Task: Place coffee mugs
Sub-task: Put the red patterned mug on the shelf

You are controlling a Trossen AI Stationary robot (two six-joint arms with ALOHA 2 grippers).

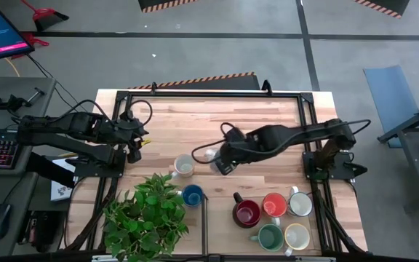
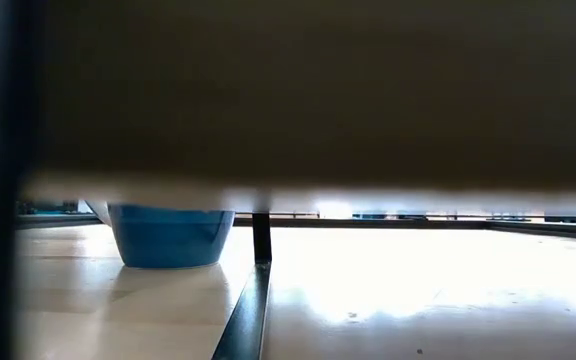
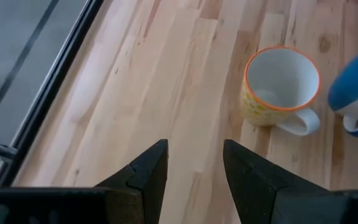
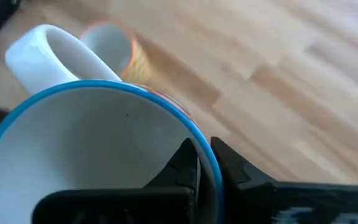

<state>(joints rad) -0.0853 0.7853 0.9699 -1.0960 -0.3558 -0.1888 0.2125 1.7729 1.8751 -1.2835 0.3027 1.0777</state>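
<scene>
My right gripper (image 1: 219,158) (image 4: 204,152) is at the table's middle, shut on a mug with a blue rim and white inside (image 1: 206,154) (image 4: 86,149). A different, blue mug shows in the left wrist view. A yellow mug with an orange rim (image 1: 184,166) (image 3: 278,87) stands upright just beyond it. My left gripper (image 1: 134,143) (image 3: 194,155) is open above bare wood near the table's left edge. That blue mug (image 1: 192,195) (image 2: 168,235) stands near the front. Dark red (image 1: 246,213), orange (image 1: 273,205), white (image 1: 300,204), green (image 1: 270,236) and cream (image 1: 297,236) mugs cluster front right. My right gripper holds the blue-rimmed mug by its rim (image 4: 191,129), about a quarter turn round from the white handle (image 4: 55,56). One finger (image 4: 179,168) is inside the cup and the other (image 4: 241,171) outside the wall. The mug is tilted; its base is clear of the table.
A leafy potted plant (image 1: 148,215) fills the front left corner, beside the blue mug. A dark frame rail (image 2: 253,290) runs from the front edge toward the table's middle. Bare wood lies across the far half and around my left gripper.
</scene>
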